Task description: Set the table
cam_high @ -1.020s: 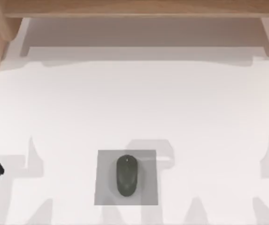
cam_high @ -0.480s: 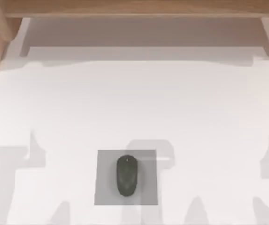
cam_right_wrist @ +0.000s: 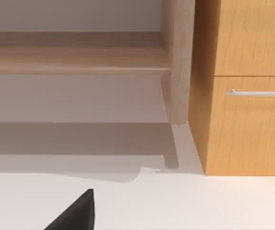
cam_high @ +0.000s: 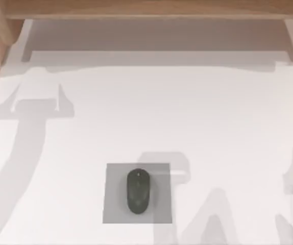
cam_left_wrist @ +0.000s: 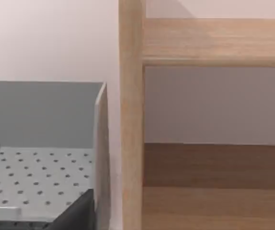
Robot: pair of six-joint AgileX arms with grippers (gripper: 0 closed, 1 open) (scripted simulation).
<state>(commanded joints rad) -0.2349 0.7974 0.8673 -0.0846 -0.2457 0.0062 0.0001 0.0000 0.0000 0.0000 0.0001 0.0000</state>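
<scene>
On our broad white matte desk (cam_high: pixel 146 112), a dark oval mouse (cam_high: pixel 138 191) sits on a small grey square pad (cam_high: pixel 113 204) at six o'clock; we cannot tell how either arm's jaws stand.

A matte black, sharply angled wedge of the left tool (cam_left_wrist: pixel 75 213) and a similar flat black wedge of the right tool (cam_right_wrist: pixel 75 213).

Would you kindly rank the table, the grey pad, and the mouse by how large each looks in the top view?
Largest to smallest in the top view:
1. The table, the broad white surface spanning the view.
2. The grey pad, a small square lying on it.
3. The mouse, resting within the pad's edges.
</scene>
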